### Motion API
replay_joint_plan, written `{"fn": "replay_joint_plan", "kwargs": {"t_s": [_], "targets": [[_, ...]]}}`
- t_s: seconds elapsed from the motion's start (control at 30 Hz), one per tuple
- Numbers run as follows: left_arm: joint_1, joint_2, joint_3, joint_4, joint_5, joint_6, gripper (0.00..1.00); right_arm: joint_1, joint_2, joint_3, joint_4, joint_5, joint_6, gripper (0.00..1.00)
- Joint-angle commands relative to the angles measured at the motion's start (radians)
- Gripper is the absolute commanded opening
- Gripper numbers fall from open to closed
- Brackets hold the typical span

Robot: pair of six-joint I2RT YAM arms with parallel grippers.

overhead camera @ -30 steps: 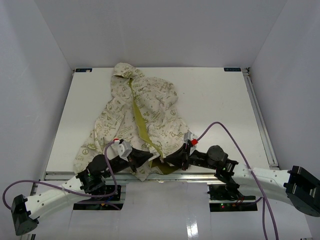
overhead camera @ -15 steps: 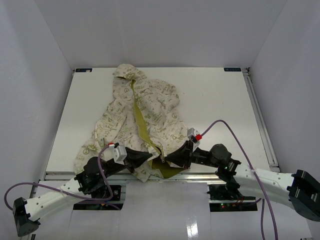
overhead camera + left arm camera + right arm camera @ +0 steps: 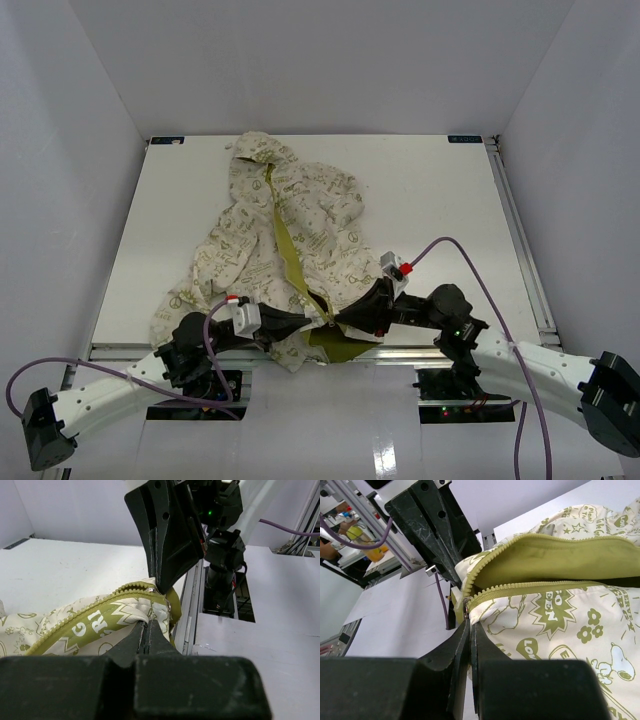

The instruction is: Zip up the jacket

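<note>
Vs 1 s ago: L gripper (image 3: 303, 322) has shifted only slightly, and both tips still sit almost touching at the zip's bottom end. R gripper (image 3: 347, 319) has risen a little. The jacket (image 3: 290, 225) has hardly shifted, hood (image 3: 255, 152) still by the far edge. Judgement: the 2 front edges are being brought together at the base to seat the zip. Zipping proper is not yet begun, as the front is open w/ an olive strip showing along its length.

Tools: both pinched tight on fabric, no gap betw fingers. L holds the hem just under the zip teeth (image 3: 75, 617), R holds right at the zip's bottom end.

The jacket lies on the white table (image 3: 450, 220), hood far, hem at the near edge reaching the rail.

Materials: thin soft cloth, cream w/ olive print, wrinkled. Lining (image 3: 545, 555) is plain matte olive. Teeth are chunky and olive, w/ a small shiny bit at the end, too small to id. Limp, prob bunches if tugged.
</note>
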Motion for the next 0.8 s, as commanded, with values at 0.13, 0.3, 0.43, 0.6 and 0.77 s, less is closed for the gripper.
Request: {"fn": "replay_joint_plan", "kwargs": {"t_s": [0.13,0.3,0.43,0.6,0.77], "targets": [[0.000,-0.070,-0.021,0.069,0.037,0.031,0.00,-0.010,0.034,0.035,0.078,-0.117,0.053,0.08],[0.000,-0.037,-0.010,0.066,0.052,0.036,0.00,-0.015,0.063,0.034,0.107,-0.147,0.070,0.08],[0.000,-0.043,-0.017,0.064,0.055,0.036,0.00,-0.020,0.044,0.026,0.108,-0.154,0.070,0.08],[0.000,-0.050,-0.021,0.055,0.067,0.036,0.00,-0.031,0.036,0.027,0.107,-0.165,0.077,0.08],[0.000,-0.047,-0.021,0.058,0.075,0.036,0.00,-0.049,0.018,0.021,0.108,-0.166,0.090,0.08]]}}
